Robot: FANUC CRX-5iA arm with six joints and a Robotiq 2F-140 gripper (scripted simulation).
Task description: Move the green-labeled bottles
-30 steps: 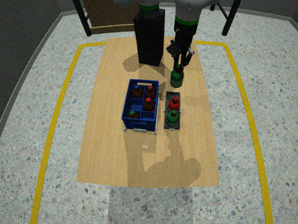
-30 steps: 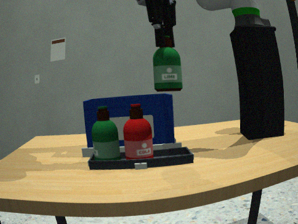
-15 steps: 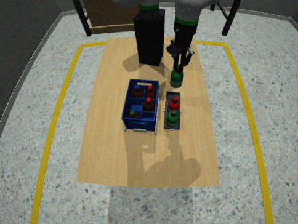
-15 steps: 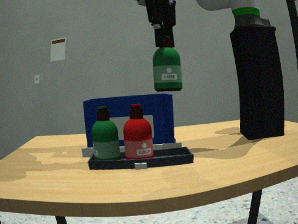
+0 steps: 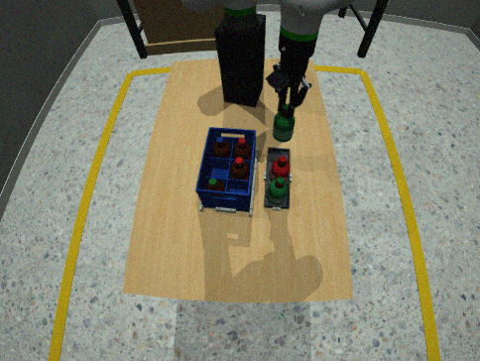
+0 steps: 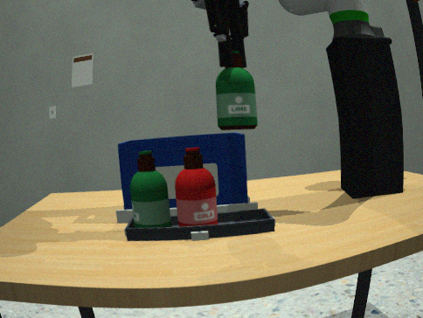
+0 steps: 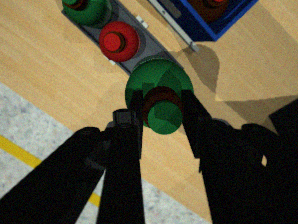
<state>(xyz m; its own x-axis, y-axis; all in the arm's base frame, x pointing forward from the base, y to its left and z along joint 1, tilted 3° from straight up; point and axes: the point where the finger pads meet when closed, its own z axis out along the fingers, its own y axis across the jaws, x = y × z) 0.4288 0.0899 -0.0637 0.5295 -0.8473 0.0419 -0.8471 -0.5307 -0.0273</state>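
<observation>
"LIME" – raised green bottle (image 6: 236, 98), "COLA" – red bottle (image 6: 196, 190) (tray)

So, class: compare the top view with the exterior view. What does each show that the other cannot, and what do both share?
Top only: the crate's slots, four filled and two free, plus the yellow floor line.

Exterior only: the labels, LIME on the lifted bottle and COLA on the red bottle, and the clear gap beneath the lifted one.

Both: the hand gripping the lime bottle's neck, and two bottles standing on the tray.
</observation>
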